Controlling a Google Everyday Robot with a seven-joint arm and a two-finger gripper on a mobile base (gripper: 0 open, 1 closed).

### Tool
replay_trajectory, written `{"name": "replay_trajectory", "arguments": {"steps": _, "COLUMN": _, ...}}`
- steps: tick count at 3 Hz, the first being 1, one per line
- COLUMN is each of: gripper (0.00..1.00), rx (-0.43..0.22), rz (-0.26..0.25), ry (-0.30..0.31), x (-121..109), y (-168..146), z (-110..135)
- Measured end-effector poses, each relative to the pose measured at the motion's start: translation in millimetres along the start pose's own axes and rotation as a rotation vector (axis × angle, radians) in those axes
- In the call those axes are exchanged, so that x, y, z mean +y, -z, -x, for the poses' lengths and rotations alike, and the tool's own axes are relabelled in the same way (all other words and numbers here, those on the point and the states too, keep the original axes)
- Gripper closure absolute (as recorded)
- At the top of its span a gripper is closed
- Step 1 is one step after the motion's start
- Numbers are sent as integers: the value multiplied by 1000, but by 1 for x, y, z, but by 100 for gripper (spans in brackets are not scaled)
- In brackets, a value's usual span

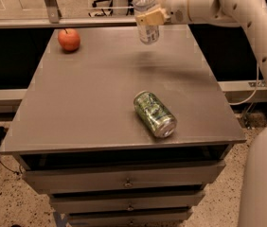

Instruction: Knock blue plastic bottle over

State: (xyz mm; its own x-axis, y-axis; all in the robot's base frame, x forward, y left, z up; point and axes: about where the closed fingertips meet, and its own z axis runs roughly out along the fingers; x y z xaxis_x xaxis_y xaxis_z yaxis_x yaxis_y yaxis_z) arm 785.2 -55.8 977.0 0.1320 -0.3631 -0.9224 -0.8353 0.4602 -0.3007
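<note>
At the far side of the table (86,93), close to its back edge and a little right of the middle, the gripper (147,18) is closed around the bottle (147,34). The tan fingers (153,17) press on the bottle's body about halfway up, above the pale label that wraps its lower part. The bottle is clear and slim, and it stands upright with its top reaching the upper edge of the view. Its base seems to hang just above the tabletop, since a soft shadow lies on the grey surface below it and apart from the base, though I cannot be sure of the gap. The white arm (237,4) comes in from the right at the height of the bottle, then bends down along the right edge of the view.

A green can (155,114) lies on its side near the front right of the table, with its silver end turned toward the front right corner, well apart from the bottle. A red apple (69,39) sits near the back left corner, also well apart from the bottle. Under the tabletop are stacked drawers (124,178) with small pulls, and the floor (10,207) around them is speckled
</note>
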Motion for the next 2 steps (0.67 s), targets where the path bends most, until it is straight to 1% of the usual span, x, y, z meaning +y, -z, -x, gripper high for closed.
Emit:
{"name": "replay_trajectory", "arguments": {"steps": 1, "gripper": 100, "rx": 47, "rz": 69, "ry": 155, "x": -5, "y": 11, "z": 19}}
{"name": "replay_trajectory", "arguments": {"steps": 2, "gripper": 100, "rx": 111, "rz": 210, "ry": 275, "x": 21, "y": 10, "z": 16}}
